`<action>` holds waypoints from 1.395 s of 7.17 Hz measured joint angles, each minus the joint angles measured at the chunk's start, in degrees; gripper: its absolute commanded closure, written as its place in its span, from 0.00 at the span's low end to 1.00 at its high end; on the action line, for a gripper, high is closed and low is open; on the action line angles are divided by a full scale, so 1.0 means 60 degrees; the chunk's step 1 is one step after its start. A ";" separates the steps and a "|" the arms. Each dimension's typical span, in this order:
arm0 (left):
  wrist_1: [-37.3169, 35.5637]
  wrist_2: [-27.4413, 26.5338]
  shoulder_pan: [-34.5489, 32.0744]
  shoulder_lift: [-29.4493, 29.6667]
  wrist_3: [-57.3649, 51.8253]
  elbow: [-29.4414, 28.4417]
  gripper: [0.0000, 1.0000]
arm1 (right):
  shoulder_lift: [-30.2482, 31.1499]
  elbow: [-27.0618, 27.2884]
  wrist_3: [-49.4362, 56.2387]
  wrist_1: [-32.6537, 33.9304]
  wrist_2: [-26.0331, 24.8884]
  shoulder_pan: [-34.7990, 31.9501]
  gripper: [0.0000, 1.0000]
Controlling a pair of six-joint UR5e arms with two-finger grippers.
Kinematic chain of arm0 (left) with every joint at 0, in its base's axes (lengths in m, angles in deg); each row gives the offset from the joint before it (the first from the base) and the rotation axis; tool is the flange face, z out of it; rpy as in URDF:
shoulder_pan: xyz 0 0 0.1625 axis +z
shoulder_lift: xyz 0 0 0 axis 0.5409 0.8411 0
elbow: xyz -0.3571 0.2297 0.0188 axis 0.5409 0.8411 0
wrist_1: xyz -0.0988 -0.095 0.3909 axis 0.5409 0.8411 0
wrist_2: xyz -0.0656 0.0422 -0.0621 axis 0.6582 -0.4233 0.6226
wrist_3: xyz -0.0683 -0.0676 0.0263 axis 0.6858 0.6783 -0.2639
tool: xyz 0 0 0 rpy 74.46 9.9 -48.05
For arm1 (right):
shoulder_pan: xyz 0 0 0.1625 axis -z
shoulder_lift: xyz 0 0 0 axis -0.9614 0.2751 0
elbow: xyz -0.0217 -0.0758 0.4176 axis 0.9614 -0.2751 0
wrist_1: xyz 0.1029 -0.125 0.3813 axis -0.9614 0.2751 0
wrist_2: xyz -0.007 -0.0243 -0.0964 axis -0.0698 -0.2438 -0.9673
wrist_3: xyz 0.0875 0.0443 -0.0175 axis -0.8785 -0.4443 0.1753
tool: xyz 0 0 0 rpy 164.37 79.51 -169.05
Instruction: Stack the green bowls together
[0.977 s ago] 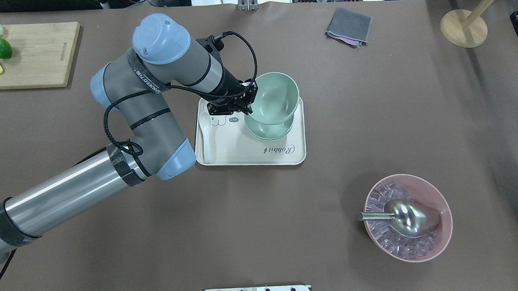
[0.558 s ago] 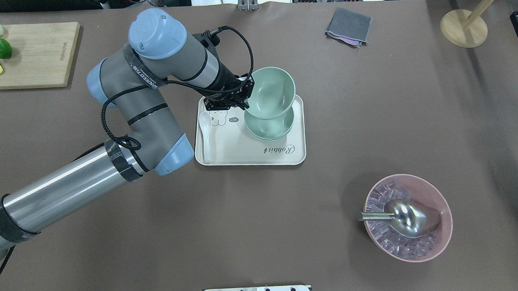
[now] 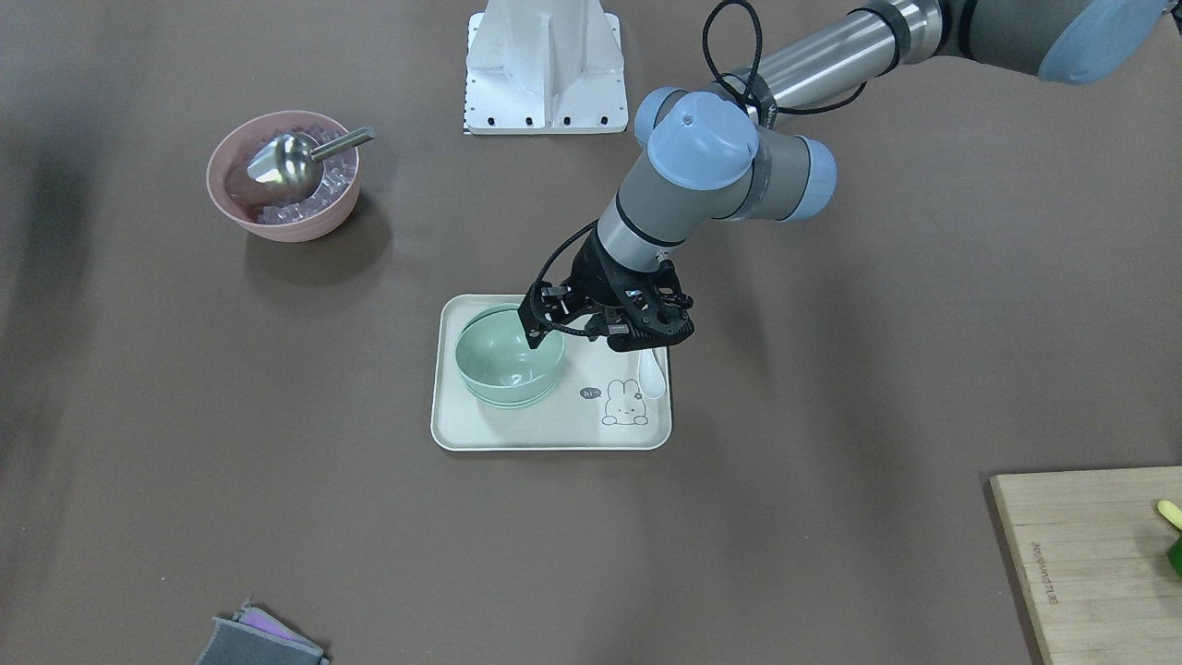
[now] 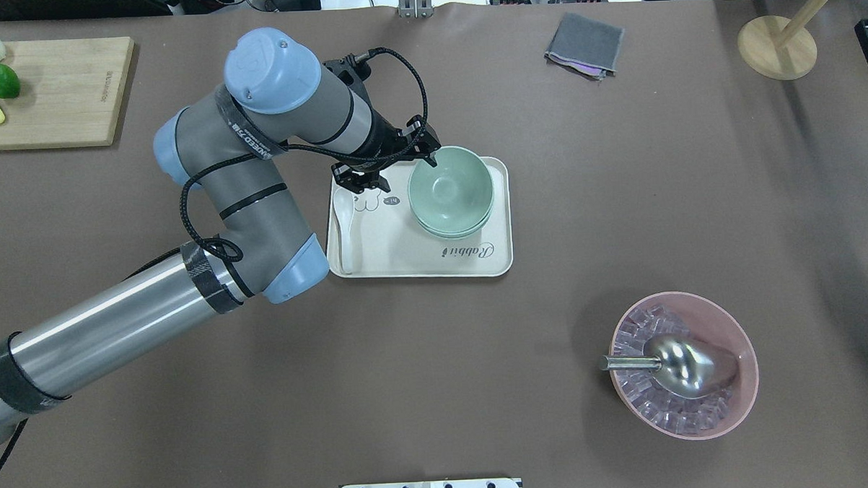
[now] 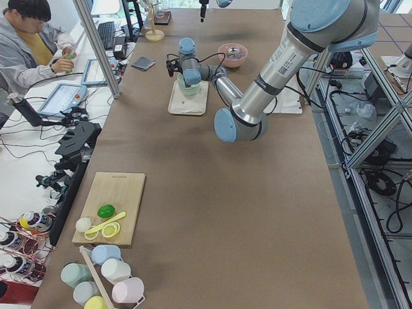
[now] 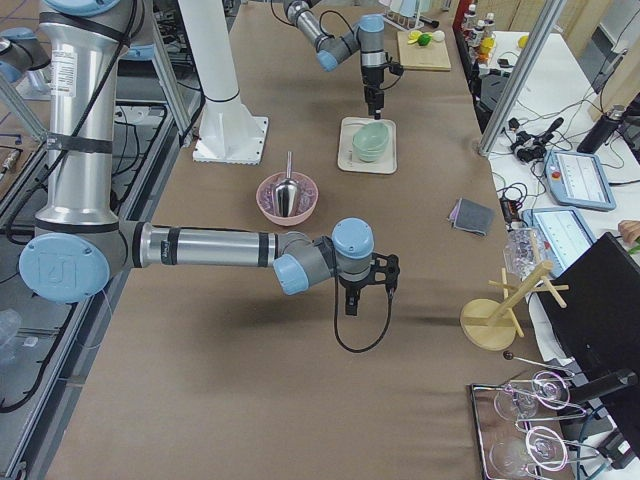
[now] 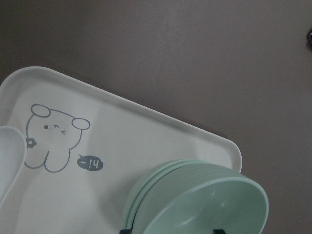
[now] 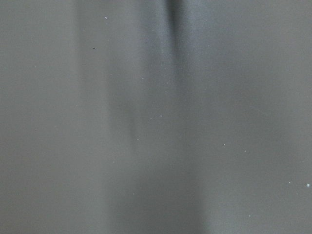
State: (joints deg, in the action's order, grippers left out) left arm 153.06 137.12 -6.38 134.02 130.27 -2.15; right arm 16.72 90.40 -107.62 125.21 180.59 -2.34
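Observation:
Three pale mint-green bowls (image 4: pixel 450 193) sit nested in one stack on the right part of a cream rabbit tray (image 4: pixel 405 256). The stack also shows in the front view (image 3: pixel 508 362) and the left wrist view (image 7: pixel 204 207). My left gripper (image 4: pixel 425 157) hangs at the stack's far left rim, and its fingers stand wide apart in the left wrist view, holding nothing. My right gripper (image 6: pixel 365 292) shows in the right and left side views, low over bare table, far from the tray. It is open.
A white spoon (image 4: pixel 343 225) lies on the tray's left side. A pink bowl (image 4: pixel 744 349) with ice cubes and a metal scoop (image 4: pixel 680 365) stands at the near right. A cutting board (image 4: pixel 53 91), grey cloth (image 4: pixel 586 44) and wooden stand (image 4: pixel 777 48) line the far edge.
My left gripper let the tilted top bowl settle into the stack, where it now sits level. The fingers have let go of its rim.

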 measured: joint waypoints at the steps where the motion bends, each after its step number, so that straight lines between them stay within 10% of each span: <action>1: -0.0153 0.0277 -0.0229 -0.0287 -0.0095 0.0325 0.02 | -0.0014 -0.0013 0.0000 0.0002 -0.0003 0.0000 0.00; 6: -0.4676 0.1569 -0.2952 -0.5325 -0.8384 0.4935 0.02 | -0.0094 -0.0084 0.1448 0.0727 -0.0023 -0.0354 0.00; 10: -0.4638 0.1859 -0.6257 -0.8114 -1.5514 0.4172 0.02 | -0.0356 -0.0222 0.2956 0.1541 -0.0048 -0.0801 0.00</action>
State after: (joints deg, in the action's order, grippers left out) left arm 125.24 148.28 -43.92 85.34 37.19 22.88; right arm 14.58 89.07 -89.88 134.45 180.30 -7.15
